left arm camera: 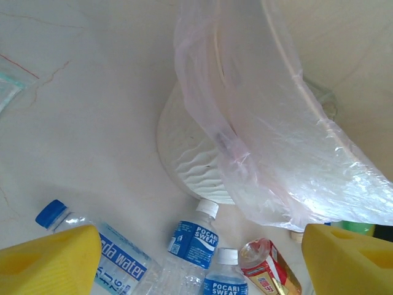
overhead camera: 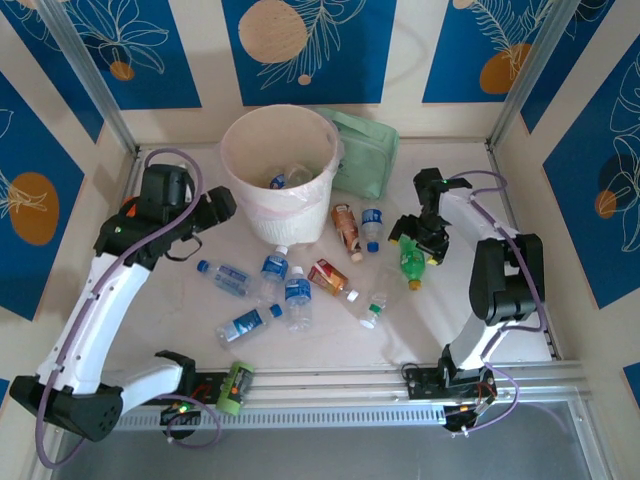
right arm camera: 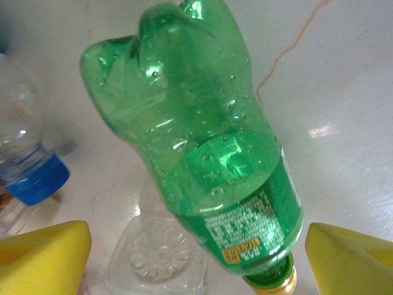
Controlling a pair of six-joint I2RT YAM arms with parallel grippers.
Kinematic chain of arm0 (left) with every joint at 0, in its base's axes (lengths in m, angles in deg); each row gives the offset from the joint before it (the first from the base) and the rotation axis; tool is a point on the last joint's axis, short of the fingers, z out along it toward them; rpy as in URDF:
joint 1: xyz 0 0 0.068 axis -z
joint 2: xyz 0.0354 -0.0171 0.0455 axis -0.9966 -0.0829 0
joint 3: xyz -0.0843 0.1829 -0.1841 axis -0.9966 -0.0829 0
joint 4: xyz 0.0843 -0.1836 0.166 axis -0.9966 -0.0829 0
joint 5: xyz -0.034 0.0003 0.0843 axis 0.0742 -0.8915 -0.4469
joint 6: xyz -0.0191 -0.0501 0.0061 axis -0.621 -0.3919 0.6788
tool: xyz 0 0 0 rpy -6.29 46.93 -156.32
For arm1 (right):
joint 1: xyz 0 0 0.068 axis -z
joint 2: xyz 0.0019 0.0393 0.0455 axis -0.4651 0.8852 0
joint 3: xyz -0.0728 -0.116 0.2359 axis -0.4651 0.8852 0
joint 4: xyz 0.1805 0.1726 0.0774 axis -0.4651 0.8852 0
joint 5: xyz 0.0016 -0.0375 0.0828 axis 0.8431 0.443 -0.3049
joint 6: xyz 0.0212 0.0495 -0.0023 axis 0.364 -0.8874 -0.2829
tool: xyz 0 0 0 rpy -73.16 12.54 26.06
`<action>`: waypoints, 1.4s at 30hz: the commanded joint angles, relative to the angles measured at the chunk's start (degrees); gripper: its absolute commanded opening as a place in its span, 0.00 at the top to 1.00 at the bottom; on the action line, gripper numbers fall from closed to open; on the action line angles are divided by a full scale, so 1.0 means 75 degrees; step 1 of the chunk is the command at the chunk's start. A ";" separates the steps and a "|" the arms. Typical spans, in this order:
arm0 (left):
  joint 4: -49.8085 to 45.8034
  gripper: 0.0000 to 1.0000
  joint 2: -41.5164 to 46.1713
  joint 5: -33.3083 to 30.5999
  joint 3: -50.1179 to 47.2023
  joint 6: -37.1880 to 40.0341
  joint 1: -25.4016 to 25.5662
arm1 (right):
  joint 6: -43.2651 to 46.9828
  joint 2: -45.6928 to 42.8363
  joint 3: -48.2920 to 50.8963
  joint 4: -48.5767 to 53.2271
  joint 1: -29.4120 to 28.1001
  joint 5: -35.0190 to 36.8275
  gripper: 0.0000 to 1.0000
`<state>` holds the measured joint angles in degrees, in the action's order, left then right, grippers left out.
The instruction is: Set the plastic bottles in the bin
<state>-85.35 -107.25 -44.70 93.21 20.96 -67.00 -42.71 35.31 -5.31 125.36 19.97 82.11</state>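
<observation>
The right hand (right arm camera: 196, 261), released, straddles a glossy, lobed green bottle (right arm camera: 202, 141); the left hand (left arm camera: 199, 261), released, faces the crinkled translucent bag (left arm camera: 276, 123) lining the bin (left arm camera: 184, 163).

1. You are looking at a pale cream worktop (overhead camera: 320, 350) with a marble-like finish, thin reddish veins and a few soft patches of glare.
2. Behind the worktop's far edge stands a back wall (overhead camera: 310, 50) of cream strips and deep blue panels, drawn over with white leaf outlines and a tan disc.
3. To the worktop's left, the side wall (overhead camera: 30, 150) carries the same blue panels with an orange disc. The right wall (overhead camera: 600, 150) matches it.
4. Two aluminium posts rise slanting from the worktop's far corners, the left post (overhead camera: 88, 80) and the right post (overhead camera: 534, 70).
5. A slotted aluminium rail (overhead camera: 340, 400) runs along the worktop's near edge.
6. Beyond that rail, on your side of the worktop, lies a flat grey surface (overhead camera: 330, 455).
7. The light over the worktop is even and diffuse, and the shadows are faint.
</observation>
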 commanded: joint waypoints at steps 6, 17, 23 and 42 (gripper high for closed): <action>0.0309 0.16 0.0332 0.0204 -0.0509 -0.0342 -0.0099 | 0.0300 0.0662 -0.0469 0.0335 -0.0294 0.0738 0.09; 0.0515 0.18 0.0367 0.0411 -0.0993 -0.0533 -0.0101 | 0.0356 0.2018 -0.1429 0.1175 -0.0810 0.2054 0.08; 0.0588 0.18 0.0368 0.0438 -0.1287 -0.0601 -0.0108 | 0.0177 0.2104 -0.1001 0.0924 -0.0893 0.1975 0.15; 0.0147 0.19 0.0364 0.0072 -0.1861 -0.1111 -0.0111 | 0.0025 0.1385 -0.0434 0.0467 -0.0714 0.2124 0.36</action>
<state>-82.40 -105.37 -42.82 80.28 13.81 -67.11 -41.05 48.92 -9.59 128.24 14.16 96.49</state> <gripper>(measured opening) 0.808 0.647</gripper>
